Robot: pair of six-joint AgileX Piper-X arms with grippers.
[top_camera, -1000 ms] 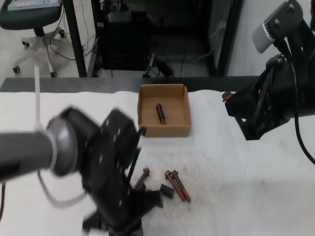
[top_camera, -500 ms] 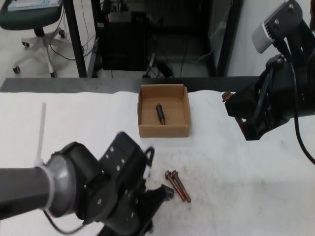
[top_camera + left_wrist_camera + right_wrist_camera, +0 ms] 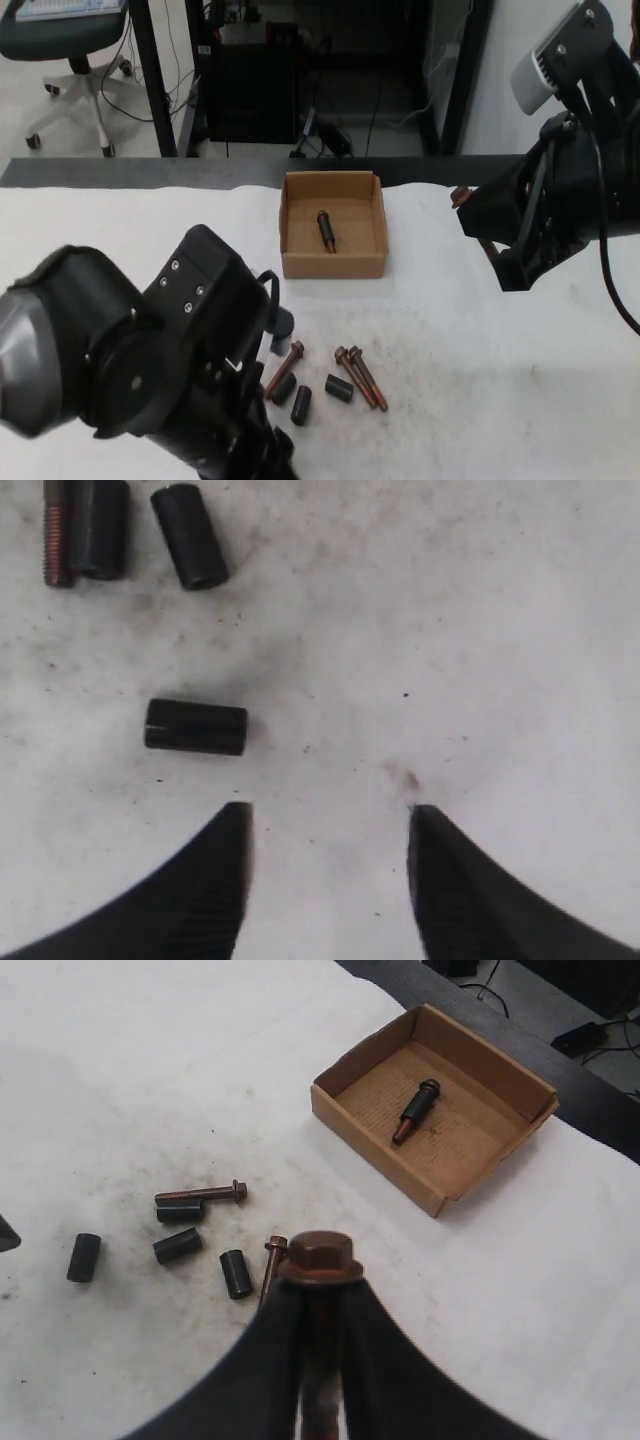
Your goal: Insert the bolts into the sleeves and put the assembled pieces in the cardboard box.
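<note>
The right gripper [image 3: 322, 1295] hangs off to one side, well above the bench, with its fingers clamped together on a copper-coloured bolt [image 3: 320, 1258]. The hex head sits just past the fingertips and the shank runs back between them. Held up and out of the way like that, it looks to me as though the bolt is kept ready for a sleeve to be brought to it.

The left gripper [image 3: 328, 815] is low over the white cloth [image 3: 480, 630], fingers apart, with nothing but bare cloth between them. A black sleeve [image 3: 195, 727] lies on its side just beyond one fingertip, outside the gap rather than in it. I'd guess that is the one it is after. As things stand, the fingers would need to shift sideways before closing caught anything.

Farther ahead of those fingers lies another sleeve [image 3: 190, 535]. Next to it a third sleeve [image 3: 98, 528] lies right beside the threaded end of a loose bolt [image 3: 55, 540].

Well beyond the right fingers, the cardboard box [image 3: 375, 1150] has one assembled piece [image 3: 413, 1112] lying flat on its floor, so one is done. A pair of bolts [image 3: 362, 378] lies side by side on the cloth with no sleeves on.
</note>
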